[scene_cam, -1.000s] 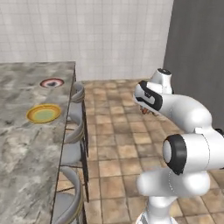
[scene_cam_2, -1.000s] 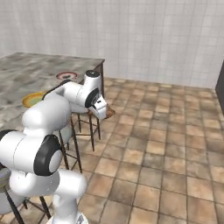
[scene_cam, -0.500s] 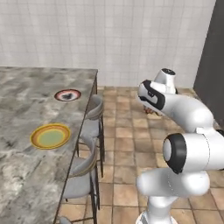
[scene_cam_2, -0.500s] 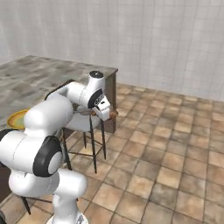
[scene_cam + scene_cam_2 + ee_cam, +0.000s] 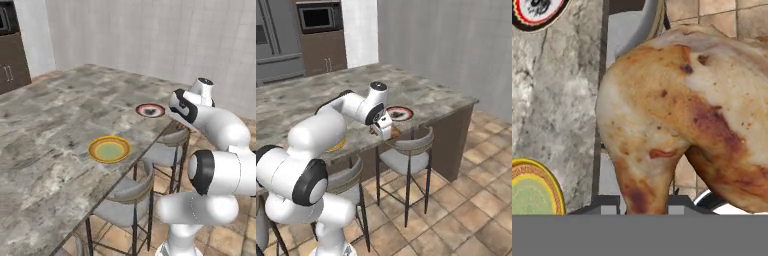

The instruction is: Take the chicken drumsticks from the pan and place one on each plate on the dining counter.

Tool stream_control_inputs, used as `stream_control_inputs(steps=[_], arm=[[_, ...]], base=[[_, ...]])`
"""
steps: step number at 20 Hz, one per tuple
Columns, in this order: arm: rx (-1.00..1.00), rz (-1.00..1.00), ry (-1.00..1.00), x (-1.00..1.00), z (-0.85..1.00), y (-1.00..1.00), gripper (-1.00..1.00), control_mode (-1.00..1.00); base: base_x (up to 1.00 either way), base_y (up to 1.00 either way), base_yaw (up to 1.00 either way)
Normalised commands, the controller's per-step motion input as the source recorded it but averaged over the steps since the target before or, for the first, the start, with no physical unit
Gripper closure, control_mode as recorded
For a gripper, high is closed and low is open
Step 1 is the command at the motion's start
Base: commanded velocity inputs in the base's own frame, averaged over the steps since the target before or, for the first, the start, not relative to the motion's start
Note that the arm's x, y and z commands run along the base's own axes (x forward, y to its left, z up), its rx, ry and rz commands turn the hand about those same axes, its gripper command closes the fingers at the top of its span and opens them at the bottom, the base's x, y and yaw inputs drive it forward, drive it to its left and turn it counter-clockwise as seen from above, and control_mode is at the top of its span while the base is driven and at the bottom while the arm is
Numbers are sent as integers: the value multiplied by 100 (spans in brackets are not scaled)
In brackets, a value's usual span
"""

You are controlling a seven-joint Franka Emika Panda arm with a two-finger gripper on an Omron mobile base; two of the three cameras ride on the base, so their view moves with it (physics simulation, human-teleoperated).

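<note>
gripper (image 5: pixel 387 132) pinched shut on a chicken drumstick (image 5: pixel 687 115), held above the stools at the dining counter's edge.

in the hand view the golden-brown drumstick sat close to the camera, clamped between the jaws. the dining counter (image 5: pixel 45 135) carried both plates: the yellow-orange plate (image 5: pixel 109 149) lay near the stool-side edge, and the dark red-rimmed plate (image 5: pixel 150 110) lay farther along the same edge, well apart from the first. in the right base view the gripper hung just off the counter edge, near the red-rimmed plate and over a grey stool (image 5: pixel 405 155). neither plate carried any food. the pan was not located.
</note>
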Motion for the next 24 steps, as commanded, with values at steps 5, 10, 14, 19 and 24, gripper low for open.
stream_control_inputs(steps=[5, 10, 14, 19, 24], arm=[[0, 0, 0, 0, 0, 0, 100, 100], [0, 0, 0, 0, 0, 0, 100, 100], [0, 0, 0, 0, 0, 0, 100, 100], [0, 0, 0, 0, 0, 0, 100, 100], [0, 0, 0, 0, 0, 0, 100, 100]], base=[[44, -12, 94], [52, -25, 75], [34, -47, 59], [30, -64, 38], [31, -60, 25]])
